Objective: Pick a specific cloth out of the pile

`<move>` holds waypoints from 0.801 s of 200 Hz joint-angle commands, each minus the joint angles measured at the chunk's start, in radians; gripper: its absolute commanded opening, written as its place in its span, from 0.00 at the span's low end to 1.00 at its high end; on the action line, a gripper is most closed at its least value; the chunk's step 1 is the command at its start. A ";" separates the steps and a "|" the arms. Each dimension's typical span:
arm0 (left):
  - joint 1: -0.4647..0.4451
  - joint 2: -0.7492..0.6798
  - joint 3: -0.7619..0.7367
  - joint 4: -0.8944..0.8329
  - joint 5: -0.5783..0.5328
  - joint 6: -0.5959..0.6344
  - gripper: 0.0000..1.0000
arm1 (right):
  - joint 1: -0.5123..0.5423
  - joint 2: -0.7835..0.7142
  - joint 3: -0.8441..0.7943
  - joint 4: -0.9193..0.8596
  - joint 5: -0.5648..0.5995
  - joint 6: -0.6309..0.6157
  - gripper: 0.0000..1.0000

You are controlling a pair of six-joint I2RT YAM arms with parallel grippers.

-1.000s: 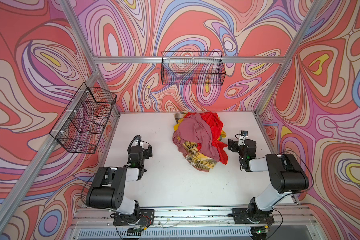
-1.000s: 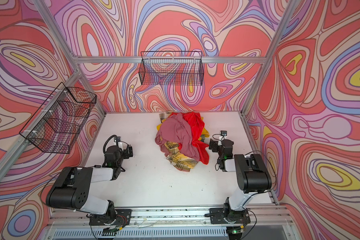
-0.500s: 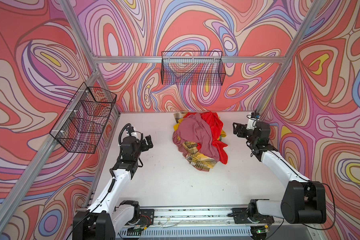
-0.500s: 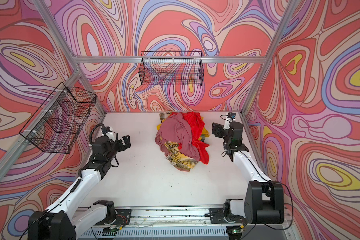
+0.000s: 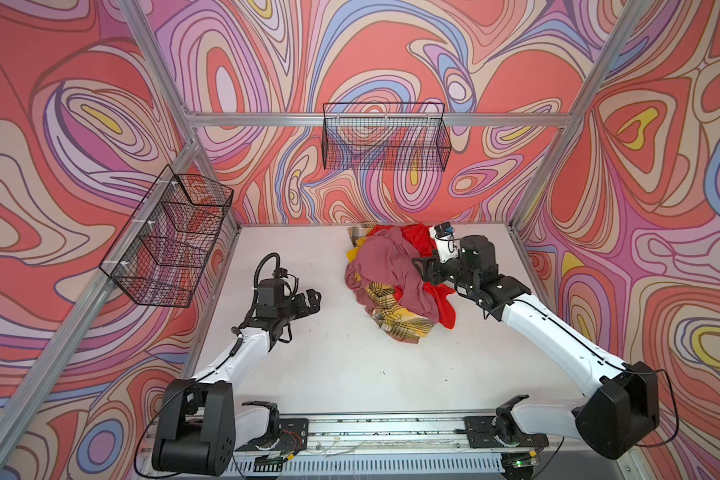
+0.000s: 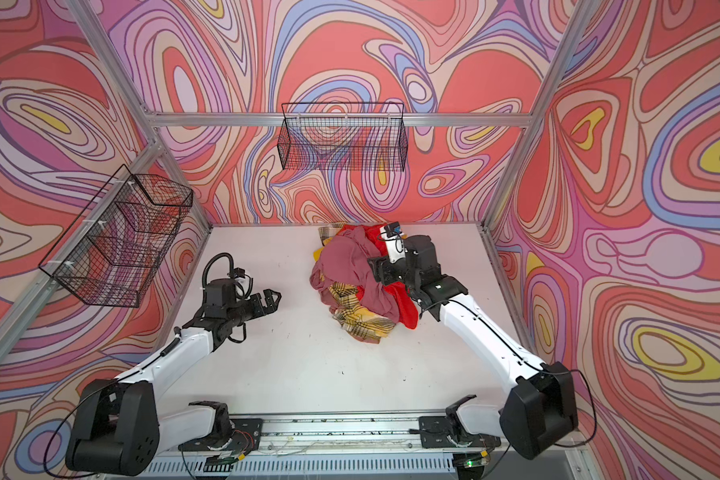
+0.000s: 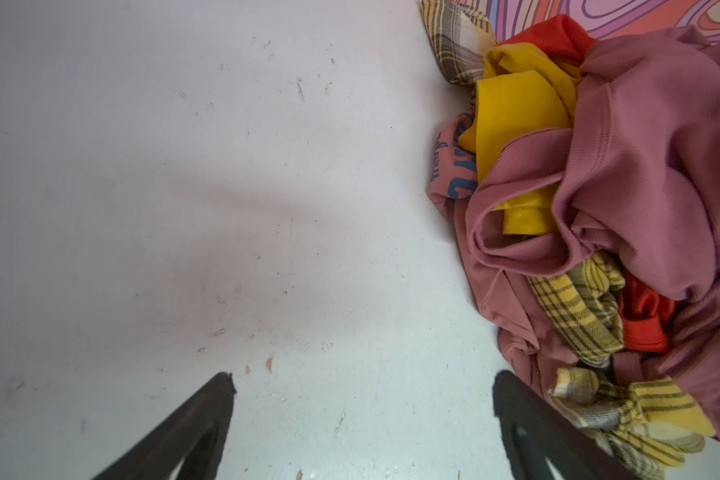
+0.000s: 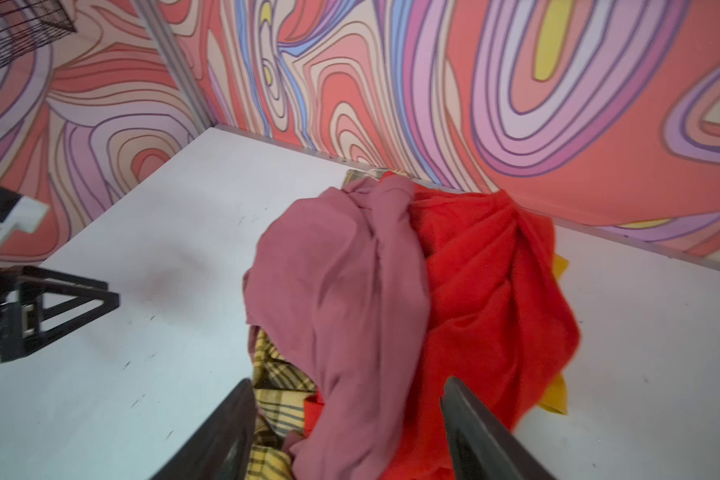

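Note:
The pile (image 5: 391, 274) (image 6: 350, 270) lies at the back middle of the white table. A large plain dusty-pink cloth (image 8: 337, 282) drapes over a bright red cloth (image 8: 487, 291), yellow-brown plaid (image 5: 395, 320) and mustard yellow (image 7: 512, 112). The cloth shows only as a small pink edge with blue-grey markings (image 7: 454, 166), tucked under the yellow. My right gripper (image 5: 418, 266) (image 8: 348, 384) is at the pile's right side. Its jaws are open above the large pink cloth and the red cloth. My left gripper (image 5: 314, 301) (image 7: 362, 378) stands wide open over bare table, left of the pile.
A black wire basket (image 5: 385, 137) hangs on the back wall above the pile. A second wire basket (image 5: 167, 237) hangs on the left wall. Aluminium posts stand at the back corners. White tabletop (image 5: 329, 365) stretches in front of the pile.
Both arms unfolded and reached forward. The right gripper rose from just right of the pile to above it, its jaws narrowing. The left gripper moved closer to the pile, still wide open.

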 commanded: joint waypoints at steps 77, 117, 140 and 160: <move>-0.002 -0.020 0.017 -0.062 -0.044 -0.010 1.00 | 0.385 0.361 0.192 -0.275 0.399 -0.149 0.62; -0.004 -0.024 0.027 -0.078 -0.060 -0.012 1.00 | 0.467 0.439 0.248 -0.267 0.491 -0.164 0.61; -0.002 -0.030 0.026 -0.089 -0.084 -0.015 1.00 | 0.512 0.551 0.306 -0.295 0.528 -0.190 0.60; -0.002 -0.035 0.026 -0.092 -0.097 -0.016 1.00 | 0.518 0.630 0.372 -0.335 0.550 -0.188 0.56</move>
